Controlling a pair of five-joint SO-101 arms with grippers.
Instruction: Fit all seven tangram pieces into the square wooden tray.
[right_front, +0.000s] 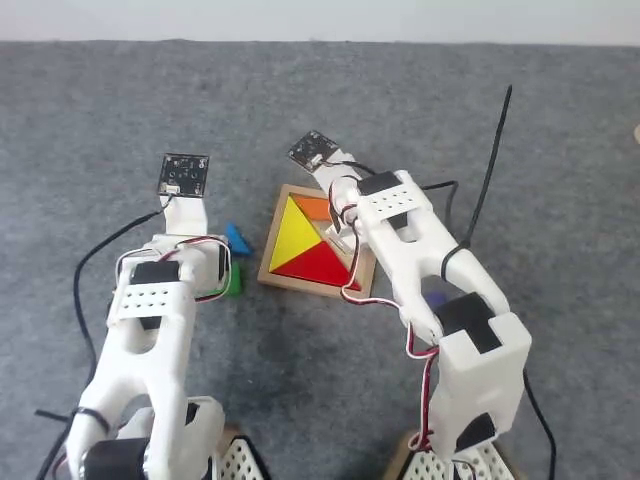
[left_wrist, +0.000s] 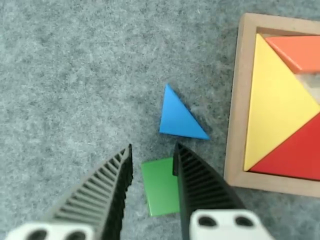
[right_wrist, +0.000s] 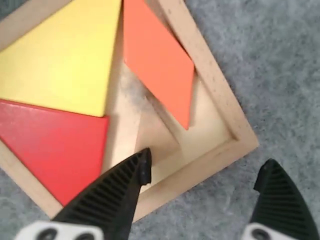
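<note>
Right end effector (right_wrist: 207, 162) astride tray (right_wrist: 214, 82) corner

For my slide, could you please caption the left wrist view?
Open left gripper above green piece, beside blue triangle and tray.

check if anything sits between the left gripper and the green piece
Nothing visible does. The left gripper hangs open right above the green piece. The blue triangle lies just beyond it on the carpet, apart from it and not in the way.
</note>
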